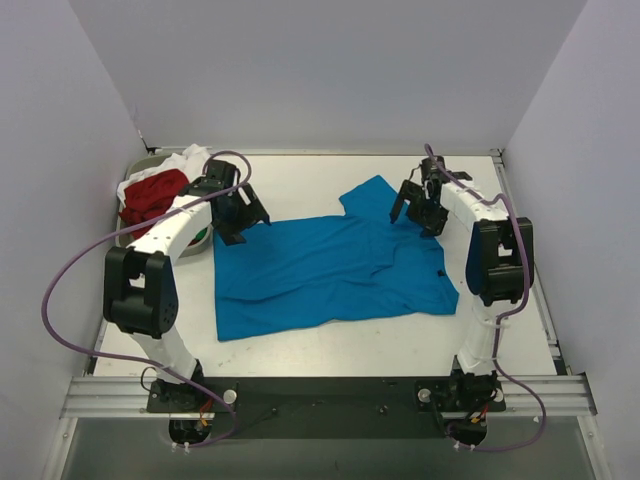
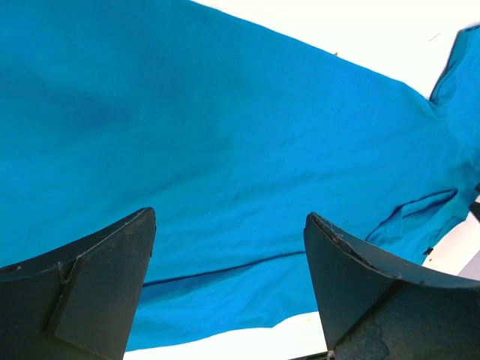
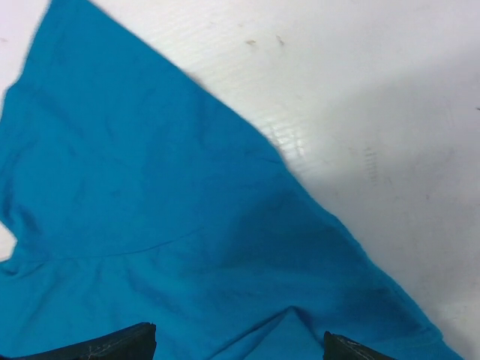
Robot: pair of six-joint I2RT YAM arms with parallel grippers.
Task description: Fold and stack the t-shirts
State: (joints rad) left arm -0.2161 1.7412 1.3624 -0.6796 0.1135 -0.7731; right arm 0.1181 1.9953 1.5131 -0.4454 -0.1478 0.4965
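My left gripper hangs with jaws wide and empty, and so does my right gripper. Under both lies the blue shirt, spread out, creased, not folded. The left sits over its far corner, the right over the shoulder. Outboard of the left gripper, the red shirt and white shirt lie heaped in the tray. I judge the job barely begun: no fold, no stack. Bare table lies beyond the cloth's far edge between the grippers. Walls close in on either outer side.
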